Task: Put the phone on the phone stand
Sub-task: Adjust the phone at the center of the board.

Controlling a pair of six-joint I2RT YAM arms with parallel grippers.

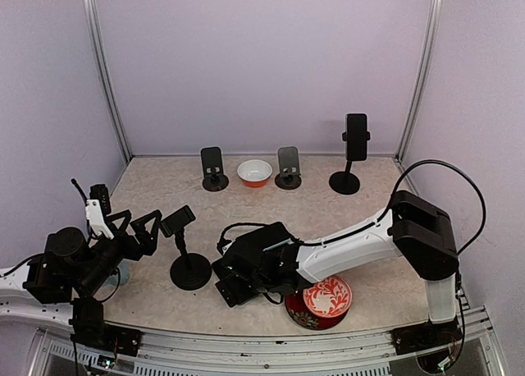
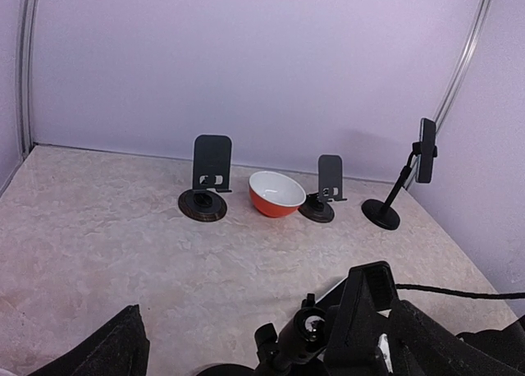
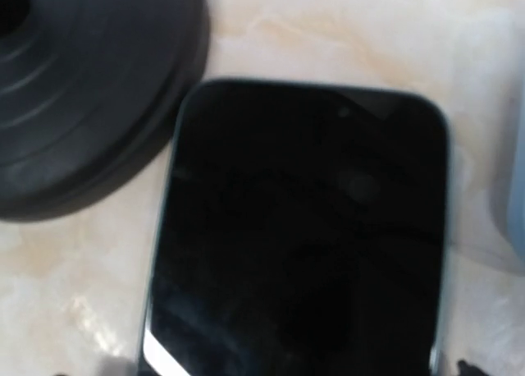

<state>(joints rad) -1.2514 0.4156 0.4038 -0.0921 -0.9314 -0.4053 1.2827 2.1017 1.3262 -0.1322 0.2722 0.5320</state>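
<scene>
Lilac walls, beige marbled bench (image 1: 328,208). My left gripper (image 1: 138,224) at 9 o'clock: jaws wide, empty. Phone stand (image 1: 190,265) at 7 o'clock. Phone (image 3: 299,228) lies flat, screen up, just beside the stand's base at its 4 o'clock, under my right gripper (image 1: 236,290); its jaws wide.
</scene>
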